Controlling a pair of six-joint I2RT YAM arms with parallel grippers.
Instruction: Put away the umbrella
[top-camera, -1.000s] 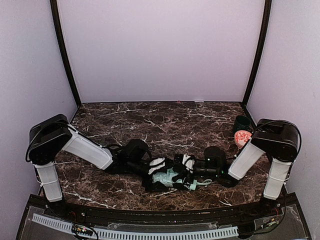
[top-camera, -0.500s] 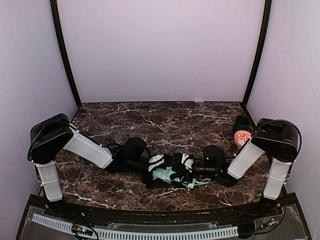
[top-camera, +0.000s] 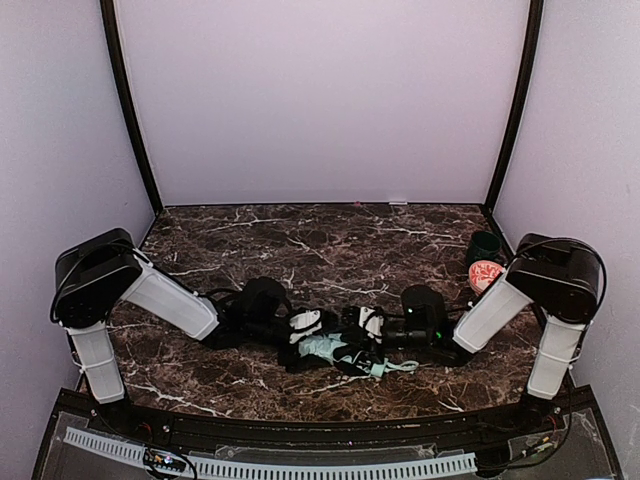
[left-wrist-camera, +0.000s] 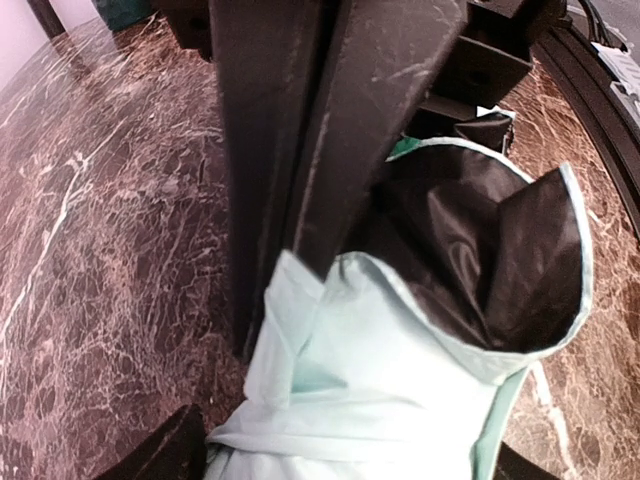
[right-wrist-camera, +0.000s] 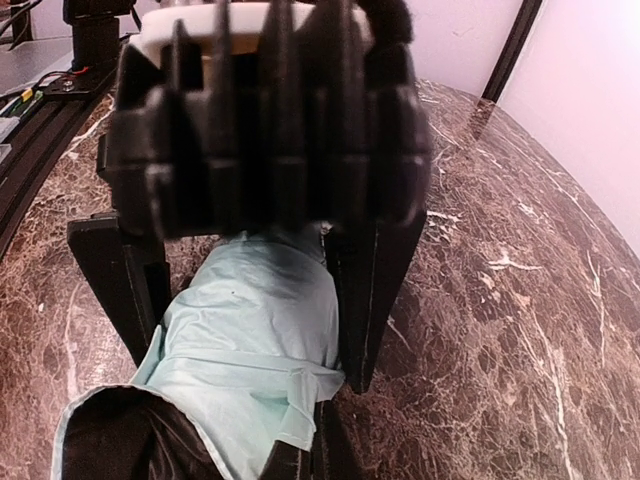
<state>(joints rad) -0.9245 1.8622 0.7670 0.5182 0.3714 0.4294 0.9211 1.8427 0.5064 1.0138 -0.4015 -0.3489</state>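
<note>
The umbrella (top-camera: 335, 350) lies near the table's front middle as a bundle of pale mint fabric with black underside. Its thin mint cord (top-camera: 397, 368) trails to the right. My left gripper (top-camera: 305, 328) reaches in from the left. In the right wrist view its two black fingers (right-wrist-camera: 368, 300) straddle the mint bundle (right-wrist-camera: 245, 340) and touch it on both sides. My right gripper (top-camera: 368, 325) comes in from the right. In the left wrist view its fingers (left-wrist-camera: 345, 140) stand close together on the fabric's edge (left-wrist-camera: 380, 370). The umbrella's handle is hidden.
A dark green cup (top-camera: 487, 246) and an orange-and-white patterned bowl (top-camera: 485, 275) stand at the right edge beside the right arm's shoulder. The marble table (top-camera: 300, 235) is walled by pale panels. A black rail (top-camera: 300, 432) runs along the front edge.
Both grippers and the umbrella between them have shifted a little to the left and away from the front edge. The bundle looks more gathered.
</note>
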